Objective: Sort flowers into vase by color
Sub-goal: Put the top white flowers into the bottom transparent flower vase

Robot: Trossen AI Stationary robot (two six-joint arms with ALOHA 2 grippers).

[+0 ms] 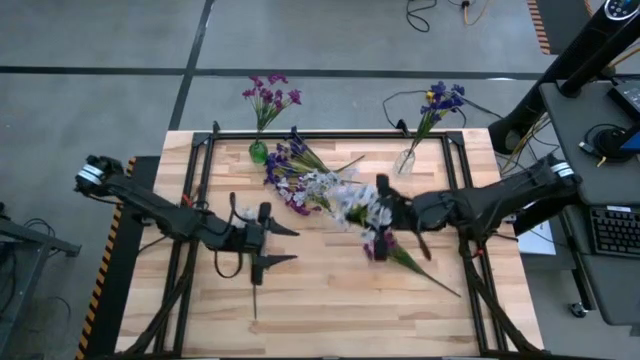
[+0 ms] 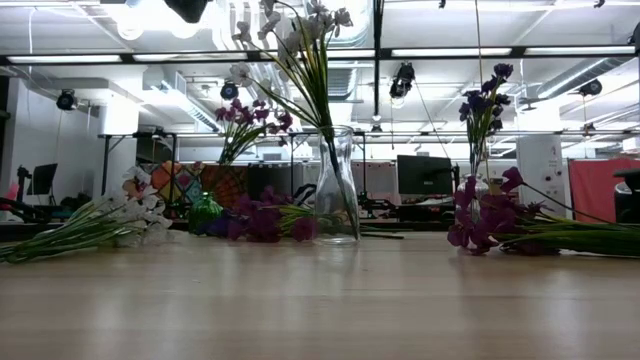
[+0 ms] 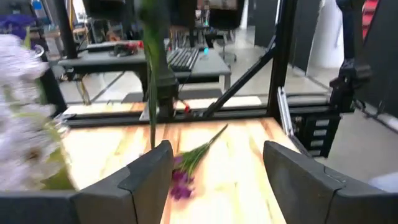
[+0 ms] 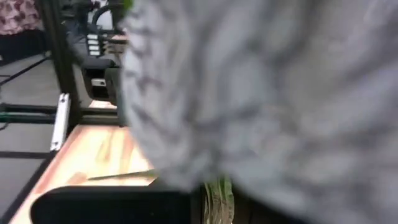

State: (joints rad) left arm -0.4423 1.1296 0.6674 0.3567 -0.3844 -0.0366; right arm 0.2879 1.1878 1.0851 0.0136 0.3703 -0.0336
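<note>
- Currently mid-sort: right claw (image 1: 384, 218) sits at counter (image 1: 330, 310) centre, pressed together on a pale white-lavender spray (image 1: 352, 203); its wrist view is filled with blurred white blossom.
- Left claw (image 1: 275, 245) hovers left of centre, fingers spread, empty.
- Loose flowers (image 1: 290, 165) lie piled near the far edge; one magenta spray (image 1: 385, 247) lies just beside the right claw.
- Green vase (image 1: 258, 152) holds magenta, clear vase (image 1: 404, 160) holds blue-violet, both at the far edge.
- Next, likely: lift stem-down into the matching vase; needs the stem aligned with the neck.

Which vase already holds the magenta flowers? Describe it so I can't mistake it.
Look along the table's far edge, at its left end. The small green vase stands there holding the magenta flowers; the vase at the right end is clear glass with blue-violet flowers.
</note>
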